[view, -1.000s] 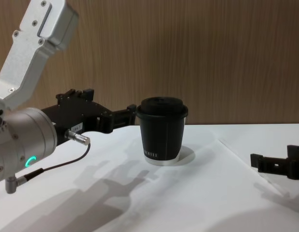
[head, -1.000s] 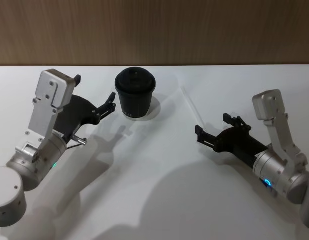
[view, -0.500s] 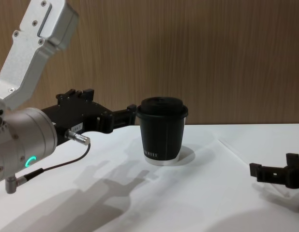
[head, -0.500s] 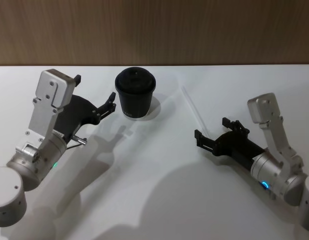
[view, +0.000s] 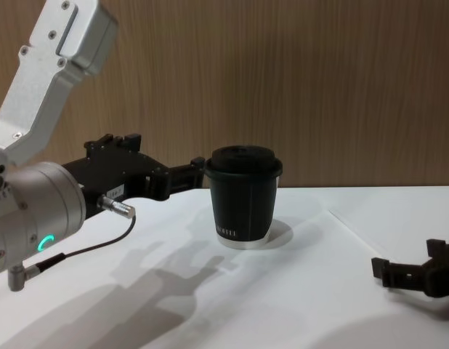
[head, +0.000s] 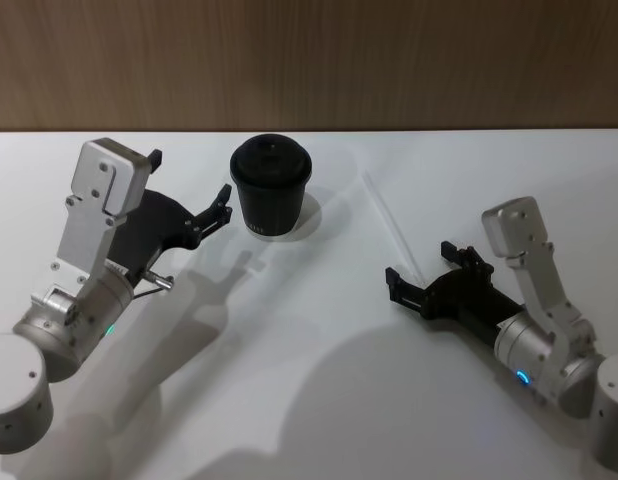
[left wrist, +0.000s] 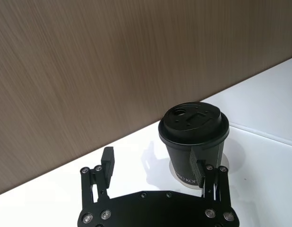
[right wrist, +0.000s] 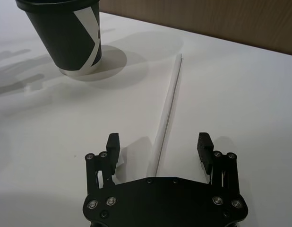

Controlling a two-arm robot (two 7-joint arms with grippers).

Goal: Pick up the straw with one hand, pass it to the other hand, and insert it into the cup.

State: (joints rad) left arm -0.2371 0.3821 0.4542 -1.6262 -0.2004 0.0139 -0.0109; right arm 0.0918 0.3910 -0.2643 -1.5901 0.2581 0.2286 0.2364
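Head view, straw: the straw (head: 389, 222) lies flat on the white table (head: 289, 380), to the right of the cup (head: 272, 187) and apart from it, one end toward the wall and the other toward us.

Head view, right gripper: the right gripper (head: 419, 265) sits low at the straw's near end. Its fingers are spread wide with one on each side of the tube, and it holds nothing. We read this as lining up for the pick.

Head view, left gripper: the left gripper (head: 189, 182) hangs just left of the cup, spread wide and empty. We judge it waits there because it has to receive the straw, and the lid is close by.

Left wrist view, cup: it stands upright with its domed lid on, and a small opening shows in the top. One finger overlaps the cup's side here, and we cannot tell whether they touch.

Right wrist view, straw: it runs straight out between the two open fingers, roughly centred and touching neither. We think closing now would pinch it crosswise.

Chest view, heights: the right gripper is down near the tabletop and the left gripper is at about lid level, which suits a pick below and an insertion above.

Risk, our judgement: the tube is thin and smooth, so it may roll or slip as the fingers close.
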